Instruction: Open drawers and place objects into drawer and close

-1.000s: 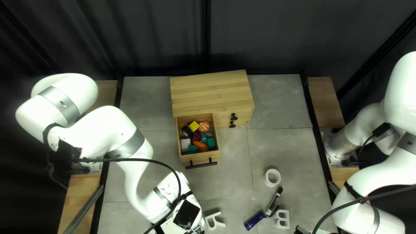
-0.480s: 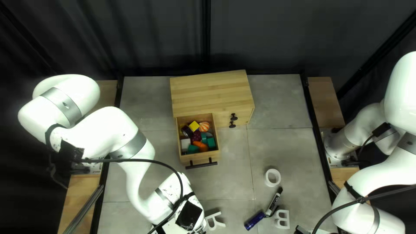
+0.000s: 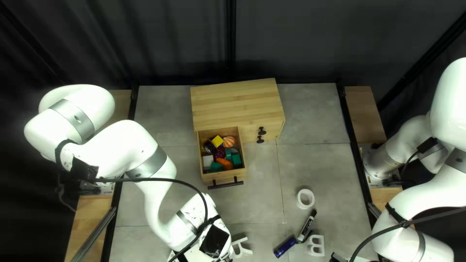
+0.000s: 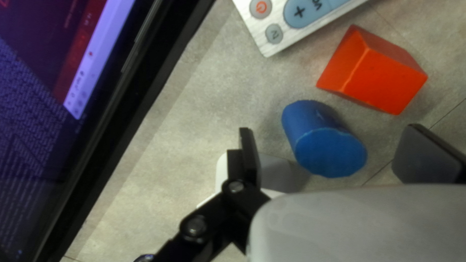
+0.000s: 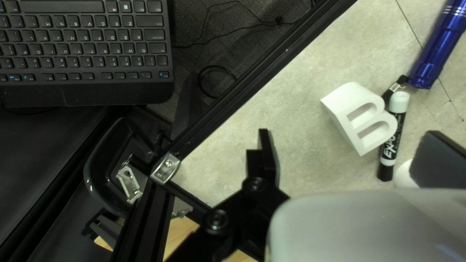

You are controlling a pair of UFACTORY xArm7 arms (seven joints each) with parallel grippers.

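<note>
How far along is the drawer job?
Not done yet: the drawer is open and holds small toys. In hand: nothing; left gripper and right gripper are open. Left: cylinder, red block, remote, tape, flashlight, marker, B and R lie outside; then the drawer needs closing.

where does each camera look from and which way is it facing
Top left view: above the near edge of the table, slanting down toward the drawer cabinet; parts of the left arm and right arm show.
Left wrist view: on the wrist, along the open left gripper, toward a blue cylinder and red block.
Right wrist view: on the wrist, along the open right gripper, over table and keyboard.
Top left and right wrist views share the letter B and marker.
</note>
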